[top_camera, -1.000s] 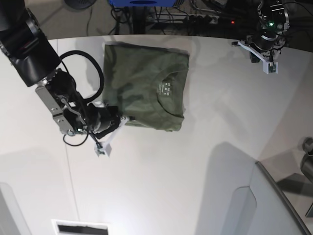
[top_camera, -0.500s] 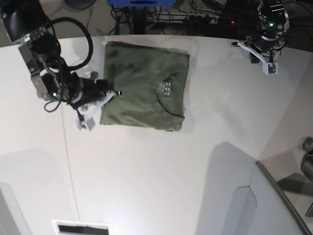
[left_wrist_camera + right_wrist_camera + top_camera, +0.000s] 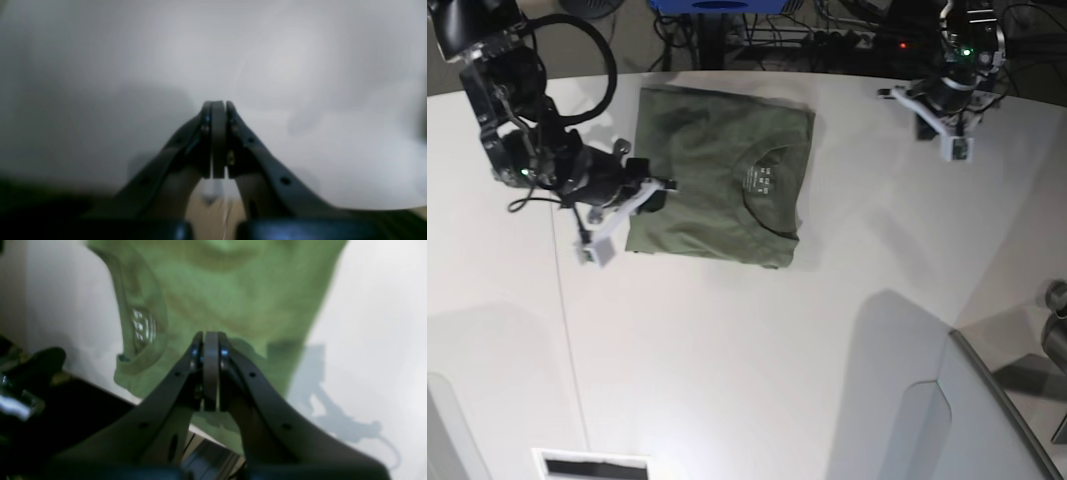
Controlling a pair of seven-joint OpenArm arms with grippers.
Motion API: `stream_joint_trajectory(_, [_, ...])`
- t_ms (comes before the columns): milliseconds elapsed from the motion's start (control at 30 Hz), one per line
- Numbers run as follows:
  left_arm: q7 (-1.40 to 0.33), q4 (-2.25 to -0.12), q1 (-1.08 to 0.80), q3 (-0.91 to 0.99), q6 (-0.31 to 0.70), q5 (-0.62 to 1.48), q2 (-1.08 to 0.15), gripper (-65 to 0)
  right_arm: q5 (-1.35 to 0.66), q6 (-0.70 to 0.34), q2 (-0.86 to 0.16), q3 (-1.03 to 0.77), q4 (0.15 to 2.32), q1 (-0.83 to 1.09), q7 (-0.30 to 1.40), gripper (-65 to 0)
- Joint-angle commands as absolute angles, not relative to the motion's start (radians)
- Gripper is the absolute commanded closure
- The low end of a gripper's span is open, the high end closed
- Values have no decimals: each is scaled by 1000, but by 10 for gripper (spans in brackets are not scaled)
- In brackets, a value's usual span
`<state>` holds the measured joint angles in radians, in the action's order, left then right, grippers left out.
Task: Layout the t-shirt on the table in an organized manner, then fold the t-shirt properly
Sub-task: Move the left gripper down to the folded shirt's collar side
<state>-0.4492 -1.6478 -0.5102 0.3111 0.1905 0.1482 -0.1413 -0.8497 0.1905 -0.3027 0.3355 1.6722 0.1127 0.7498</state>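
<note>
The olive-green t-shirt lies folded into a flat rectangle at the back of the white table, its neck opening and white label facing up. My right gripper is shut with nothing in it and hovers at the shirt's left edge. In the right wrist view the closed fingertips sit above the green t-shirt, near the label. My left gripper hangs over bare table at the back right, well apart from the shirt. The left wrist view shows this gripper shut over the blurred white table.
A grey panel rises at the front right corner. Cables and a blue stand lie beyond the table's curved back edge. A thin seam runs down the left part of the table. A slotted white piece sits at the front edge.
My right arm has gone from the shirt's front left corner back to the middle of its left edge. The left arm has shifted slightly left. Both grippers stayed shut.
</note>
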Motion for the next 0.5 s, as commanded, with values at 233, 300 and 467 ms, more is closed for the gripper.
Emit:
stream_joint_trajectory(233, [-668, -1804, -438, 298, 226, 593, -208, -275, -845, 183, -355, 200, 1696, 151, 771, 0])
stream_joint_trajectory(300, [-673, -1796, -435, 292, 274, 719, -239, -377, -843, 182, -360, 197, 1681, 156, 774, 0])
stream_joint_trajectory(467, [-679, -1728, -389, 289, 427, 849, -257, -413, -843, 182, -387, 205, 1639, 174, 769, 0])
